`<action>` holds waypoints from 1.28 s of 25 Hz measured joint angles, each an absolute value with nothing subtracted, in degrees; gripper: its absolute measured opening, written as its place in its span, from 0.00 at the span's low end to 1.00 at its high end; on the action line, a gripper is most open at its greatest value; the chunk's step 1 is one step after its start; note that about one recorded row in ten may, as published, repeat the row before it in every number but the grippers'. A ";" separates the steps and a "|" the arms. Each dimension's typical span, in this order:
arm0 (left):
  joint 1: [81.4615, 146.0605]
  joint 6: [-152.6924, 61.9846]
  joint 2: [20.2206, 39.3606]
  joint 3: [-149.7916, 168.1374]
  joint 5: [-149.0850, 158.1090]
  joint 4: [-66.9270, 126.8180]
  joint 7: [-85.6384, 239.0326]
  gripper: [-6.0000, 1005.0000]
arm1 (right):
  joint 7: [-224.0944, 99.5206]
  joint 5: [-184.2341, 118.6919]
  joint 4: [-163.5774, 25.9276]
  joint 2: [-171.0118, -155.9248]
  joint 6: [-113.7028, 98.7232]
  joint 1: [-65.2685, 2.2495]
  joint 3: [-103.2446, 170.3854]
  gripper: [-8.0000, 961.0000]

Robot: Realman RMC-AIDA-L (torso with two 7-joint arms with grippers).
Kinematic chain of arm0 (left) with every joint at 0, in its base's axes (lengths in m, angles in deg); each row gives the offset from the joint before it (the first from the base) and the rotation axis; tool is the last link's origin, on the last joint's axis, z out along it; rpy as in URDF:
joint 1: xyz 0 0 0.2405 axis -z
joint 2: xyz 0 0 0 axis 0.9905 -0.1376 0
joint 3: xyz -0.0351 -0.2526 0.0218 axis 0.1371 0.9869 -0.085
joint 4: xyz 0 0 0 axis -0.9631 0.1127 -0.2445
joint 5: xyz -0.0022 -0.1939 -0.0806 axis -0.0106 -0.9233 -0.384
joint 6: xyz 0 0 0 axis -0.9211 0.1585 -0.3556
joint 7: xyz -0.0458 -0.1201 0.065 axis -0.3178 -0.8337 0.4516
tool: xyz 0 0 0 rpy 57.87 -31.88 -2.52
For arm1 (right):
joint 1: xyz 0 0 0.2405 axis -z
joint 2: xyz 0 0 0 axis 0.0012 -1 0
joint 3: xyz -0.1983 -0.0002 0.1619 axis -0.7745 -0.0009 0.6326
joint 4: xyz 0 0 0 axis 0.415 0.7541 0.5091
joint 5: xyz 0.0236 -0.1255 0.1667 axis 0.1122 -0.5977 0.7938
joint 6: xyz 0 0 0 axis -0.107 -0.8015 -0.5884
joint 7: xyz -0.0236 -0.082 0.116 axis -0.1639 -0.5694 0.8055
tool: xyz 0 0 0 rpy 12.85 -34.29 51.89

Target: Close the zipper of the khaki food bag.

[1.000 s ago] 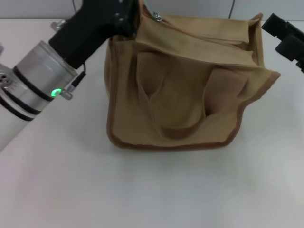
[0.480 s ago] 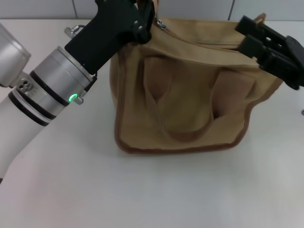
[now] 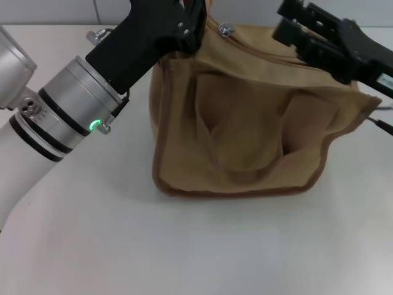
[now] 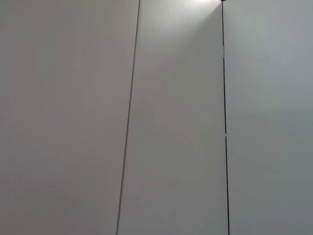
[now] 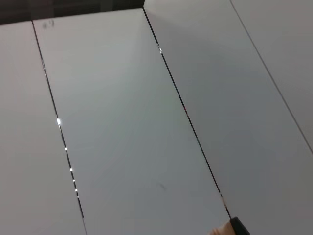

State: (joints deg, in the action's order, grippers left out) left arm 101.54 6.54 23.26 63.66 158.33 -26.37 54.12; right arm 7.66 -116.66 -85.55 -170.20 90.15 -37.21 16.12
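The khaki food bag (image 3: 245, 129) stands on the white table in the head view, its looped handle hanging down the front. The zipper (image 3: 270, 54) runs along its top, with the silver slider (image 3: 226, 28) near the bag's left end. My left gripper (image 3: 198, 13) is at the bag's top left corner, shut on the fabric there, which is drawn up to it. My right gripper (image 3: 287, 22) is over the top panel right of the slider, its fingers apart and not on it. The wrist views show only pale panels.
The white table (image 3: 202, 246) spreads wide in front of the bag. A grey tiled wall (image 3: 258, 9) runs behind it. My left arm's silver cuff (image 3: 67, 110) lies across the table's left side.
The right gripper has moved left from the bag's right end to over the top panel. The left gripper and the bag's left corner have shifted a little to the right.
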 joint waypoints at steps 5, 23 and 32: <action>101.46 6.16 23.24 64.27 158.37 -26.71 53.98 0.05 | 8.31 -116.69 -84.34 -170.19 87.74 -37.60 15.99 0.79; 101.95 5.56 24.50 64.39 158.39 -26.55 57.74 0.06 | 74.74 -105.88 -79.84 -168.22 90.47 -34.75 16.28 0.79; 102.38 4.20 25.11 64.51 158.39 -27.28 59.07 0.06 | 73.34 -105.82 -70.54 -170.30 78.47 -38.76 16.03 0.79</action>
State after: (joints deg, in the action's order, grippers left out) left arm 102.38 4.20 25.11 64.51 158.39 -27.28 59.07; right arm 73.34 -105.82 -70.54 -170.30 78.47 -38.76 16.03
